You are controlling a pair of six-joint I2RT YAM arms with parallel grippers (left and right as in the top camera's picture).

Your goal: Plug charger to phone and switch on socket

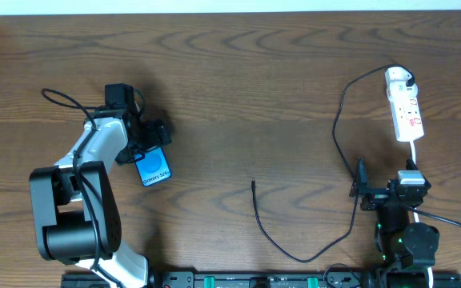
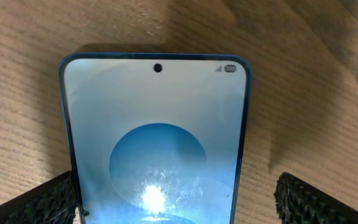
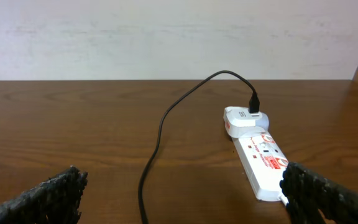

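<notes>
Dark lettering beginning "Galaxy" is read on the blue screen of the phone (image 1: 153,167), which is laid flat on the wooden table (image 1: 238,88) at the left, between the spread fingers of the left gripper (image 2: 176,202). The red print on the white socket (image 1: 407,112), at the far right, is seemingly too small to be read. The charger (image 1: 334,126) is joined to it by a white plug (image 1: 398,78); the free tip (image 1: 253,184) is seen mid-table, well apart from the phone. The right gripper (image 3: 182,199) is spread wide, short of the socket.
</notes>
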